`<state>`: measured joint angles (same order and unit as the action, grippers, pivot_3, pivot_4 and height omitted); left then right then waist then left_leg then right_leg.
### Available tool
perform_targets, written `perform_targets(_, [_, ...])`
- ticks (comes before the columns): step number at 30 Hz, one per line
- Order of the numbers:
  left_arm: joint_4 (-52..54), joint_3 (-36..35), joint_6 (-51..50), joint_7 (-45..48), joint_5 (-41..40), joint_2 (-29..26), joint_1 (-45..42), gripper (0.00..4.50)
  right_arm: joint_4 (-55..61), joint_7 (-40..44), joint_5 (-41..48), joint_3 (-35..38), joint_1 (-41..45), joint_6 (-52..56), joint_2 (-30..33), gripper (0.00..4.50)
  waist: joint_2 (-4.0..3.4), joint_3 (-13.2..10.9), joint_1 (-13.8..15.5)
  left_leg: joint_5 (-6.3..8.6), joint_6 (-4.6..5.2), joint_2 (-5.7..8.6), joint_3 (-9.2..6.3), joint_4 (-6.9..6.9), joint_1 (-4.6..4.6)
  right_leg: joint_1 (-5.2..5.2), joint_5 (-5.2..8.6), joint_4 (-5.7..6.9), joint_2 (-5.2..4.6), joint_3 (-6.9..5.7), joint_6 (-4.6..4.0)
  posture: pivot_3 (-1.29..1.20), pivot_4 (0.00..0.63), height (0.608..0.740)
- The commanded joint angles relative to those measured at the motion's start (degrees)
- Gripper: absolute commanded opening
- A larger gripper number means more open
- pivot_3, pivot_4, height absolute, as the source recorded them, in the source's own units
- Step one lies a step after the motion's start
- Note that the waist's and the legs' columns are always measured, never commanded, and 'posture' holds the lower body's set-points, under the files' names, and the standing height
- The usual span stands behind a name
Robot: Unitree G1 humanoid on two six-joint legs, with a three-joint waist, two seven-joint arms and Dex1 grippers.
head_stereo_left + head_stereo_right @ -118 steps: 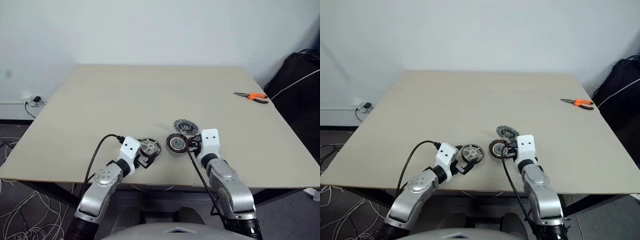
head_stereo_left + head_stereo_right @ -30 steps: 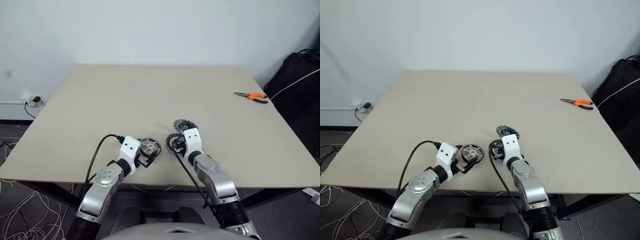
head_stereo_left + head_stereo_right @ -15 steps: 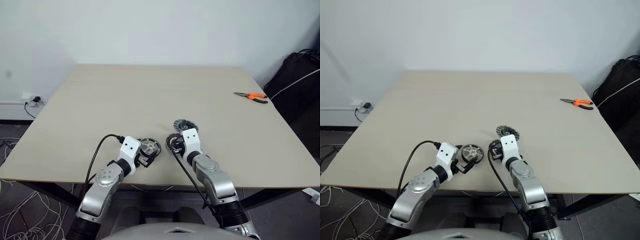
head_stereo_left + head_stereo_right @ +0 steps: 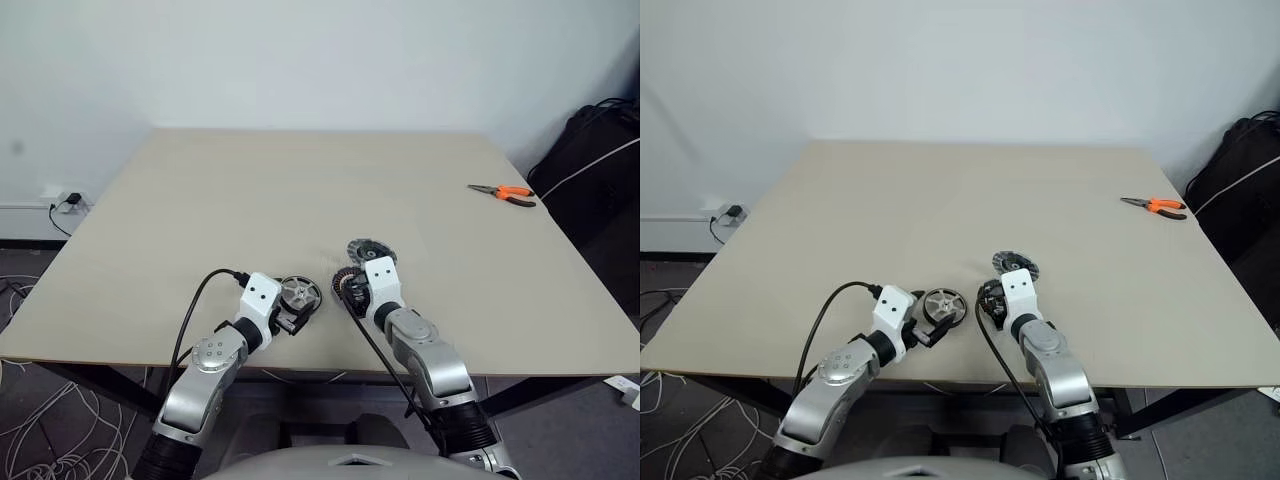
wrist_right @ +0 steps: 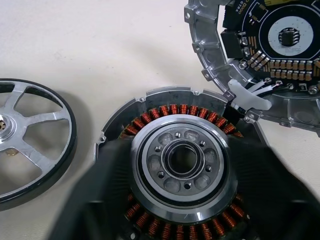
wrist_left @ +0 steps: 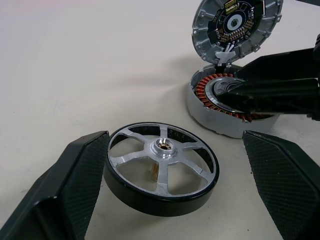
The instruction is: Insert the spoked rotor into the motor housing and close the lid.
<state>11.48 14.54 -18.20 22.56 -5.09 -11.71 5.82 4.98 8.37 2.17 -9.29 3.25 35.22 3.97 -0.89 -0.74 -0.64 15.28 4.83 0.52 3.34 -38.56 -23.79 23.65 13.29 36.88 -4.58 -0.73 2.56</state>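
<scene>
Left wrist view shows the spoked rotor [image 6: 162, 170] flat on the bench [image 6: 75, 65] between the left gripper's [image 6: 180, 187] spread jaws, beside the motor housing [image 6: 225, 102] which the right gripper's [image 5: 182, 210] parted jaws flank; a skewed pinch could tilt it.

1. A silver spoked metal rotor wheel [image 6: 161, 167] lies flat near the front edge of a beige wooden table [image 4: 300, 190], between the two open fingers of the left gripper [image 6: 175, 200].
2. Just to the rotor's right sits a round metal motor housing with coppery windings [image 5: 182, 185], with the right gripper [image 4: 352, 290] directly over it, its fingers apart.
3. A round grey metal lid with a circuit board face [image 5: 277, 47] stands tilted, touching the housing's far right rim.
4. Orange-handled pliers [image 4: 505, 192] lie well apart, near the table's far right edge.
</scene>
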Motion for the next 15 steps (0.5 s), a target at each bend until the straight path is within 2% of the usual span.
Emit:
perform_targets(1, [0.63,-0.45,1.48,-0.04,0.1,0.18,-1.14,4.5,2.71,0.05,0.32,0.54,1.12,-0.96,-0.34,4.27,0.0,0.0,0.0,0.0,0.0,0.0,0.0,0.0,0.0,0.0,0.0,0.0,0.0,0.0,0.0,0.0,0.0,0.74])
perform_targets(2, [0.67,-0.45,1.47,-0.02,0.1,0.15,-1.1,4.5,3.5,0.36,0.6,0.5,1.01,-0.99,-0.35,4.46,0.0,0.0,-0.01,0.0,0.0,0.0,0.0,0.0,0.0,0.0,0.0,0.0,0.0,0.0,0.0,0.0,0.0,0.74])
perform_targets(8, [0.68,-0.43,1.48,0.02,0.12,0.11,-1.06,4.5,7.34,0.93,1.61,0.46,0.18,-0.6,-0.55,4.46,0.0,0.0,0.0,0.0,0.0,0.0,0.0,0.0,0.0,0.0,0.0,0.0,0.0,0.0,0.0,0.0,0.0,0.74])
perform_targets(15, [0.75,-0.31,1.42,0.29,0.1,0.06,-1.02,4.5,6.93,-1.21,-0.8,-0.76,0.84,1.35,-0.26,2.24,0.0,0.01,0.0,0.0,0.0,0.0,0.0,0.0,0.0,0.0,0.0,0.0,0.0,0.0,0.0,0.0,0.0,0.74])
